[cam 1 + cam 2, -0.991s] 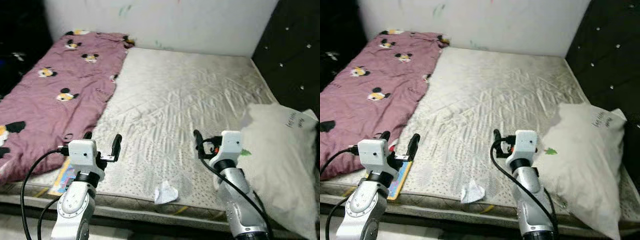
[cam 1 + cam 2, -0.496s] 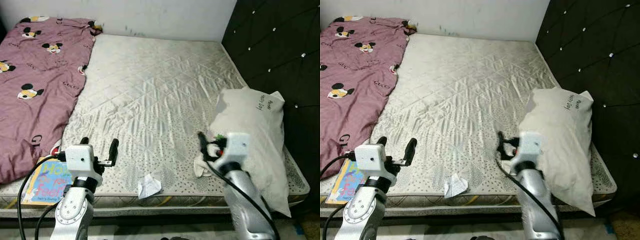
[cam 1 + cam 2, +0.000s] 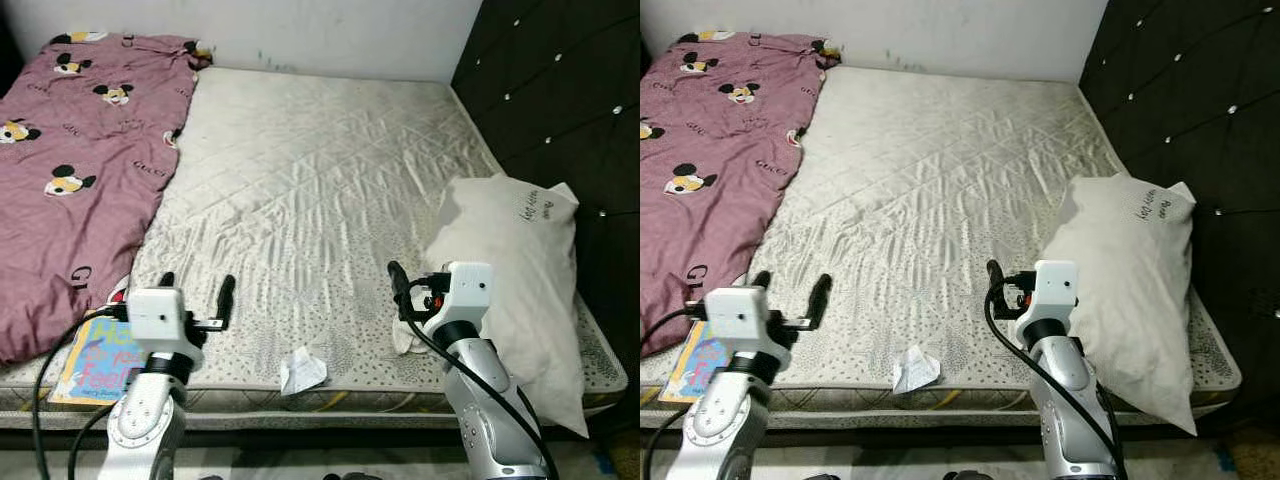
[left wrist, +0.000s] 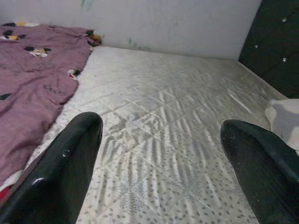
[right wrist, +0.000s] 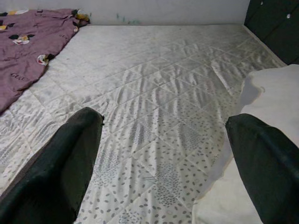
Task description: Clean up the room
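A crumpled paper scrap (image 3: 303,371) lies at the near edge of the bare mattress (image 3: 320,190), between the two arms, with a picture book (image 3: 88,358) poking out beside the pink printed sheet (image 3: 70,180) and a white pillow (image 3: 520,290) slumped against the dark headboard (image 3: 560,110). The scrap looks feather-light and soft, likely best pinched across its raised folds. The left gripper (image 3: 195,292) and right gripper (image 5: 163,154) hover with fingers spread wide, holding nothing.
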